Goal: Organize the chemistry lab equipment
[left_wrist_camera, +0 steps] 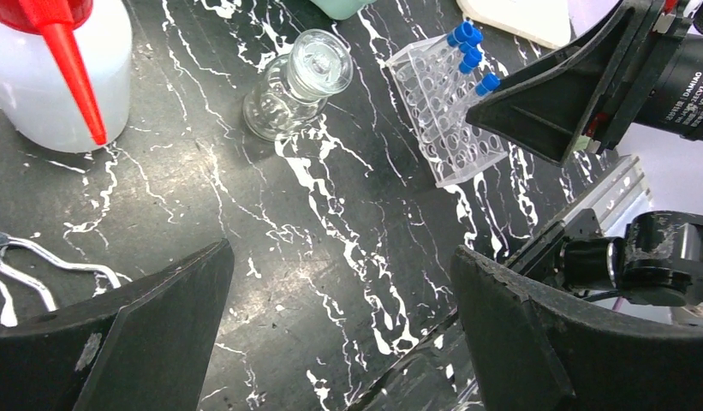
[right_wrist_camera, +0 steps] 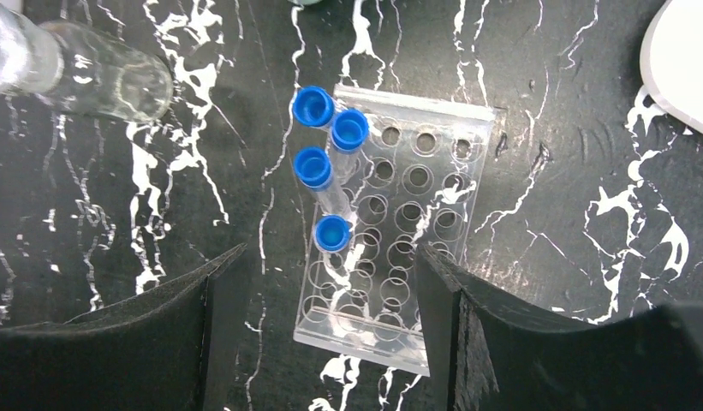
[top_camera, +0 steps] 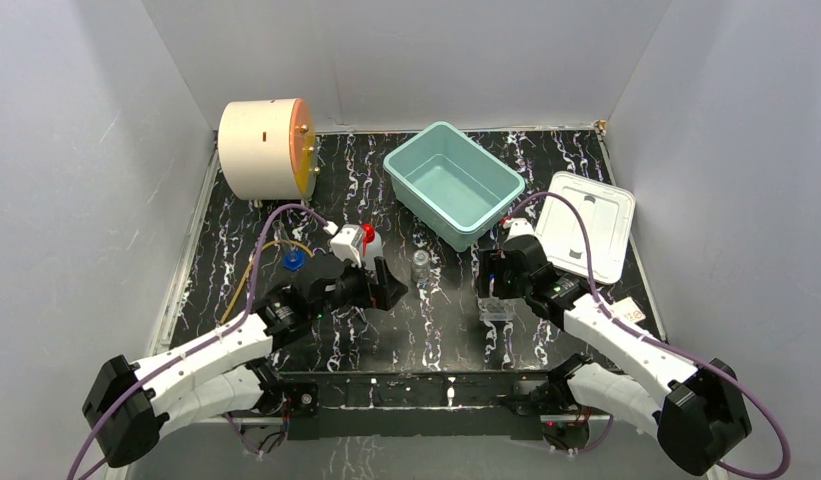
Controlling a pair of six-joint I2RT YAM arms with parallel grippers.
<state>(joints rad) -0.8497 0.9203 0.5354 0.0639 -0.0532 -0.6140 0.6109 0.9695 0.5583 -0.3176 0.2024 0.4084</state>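
The clear tube rack stands on the black marbled table with several blue-capped thin tubes along its left side. My right gripper is open, its jaws either side of the rack's near end, above it. The clear glass vial stands between the arms. The white squeeze bottle with red nozzle stands just beyond my left gripper, which is open and empty over bare table. The clear glass cylinder with a blue base and yellowish tubing lie at the left.
A teal bin sits at the back centre, its white lid to its right. A cream drum with an orange face stands back left. A small white box lies at the right edge. Metal tongs lie near my left finger.
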